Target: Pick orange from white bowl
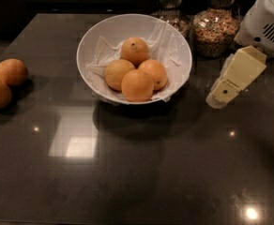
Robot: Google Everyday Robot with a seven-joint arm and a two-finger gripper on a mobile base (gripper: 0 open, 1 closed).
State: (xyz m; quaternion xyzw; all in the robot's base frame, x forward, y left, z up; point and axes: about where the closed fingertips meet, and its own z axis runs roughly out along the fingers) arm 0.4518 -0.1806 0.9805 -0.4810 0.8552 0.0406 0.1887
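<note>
nothing is picked yet: the orange [137, 85] sits at the front of the white bowl [108, 29], touching three other oranges [135, 50], so the grabbing and lifting are still to do. the gripper [222, 93] hangs to the right of the bowl, apart from it, and i cannot tell if it is open or closed. two jars [215, 29] stand behind the bowl, loose oranges [10, 71] lie well to its left, and the tight pile may get in the way.

We see a glossy dark tabletop [127, 172] mirroring lights, a smooth white bowl [92, 36] lined with crumpled paper [167, 39], a smooth-skinned orange [137, 85], and the matt cream plastic gripper [221, 93] near the tabletop's right edge.
</note>
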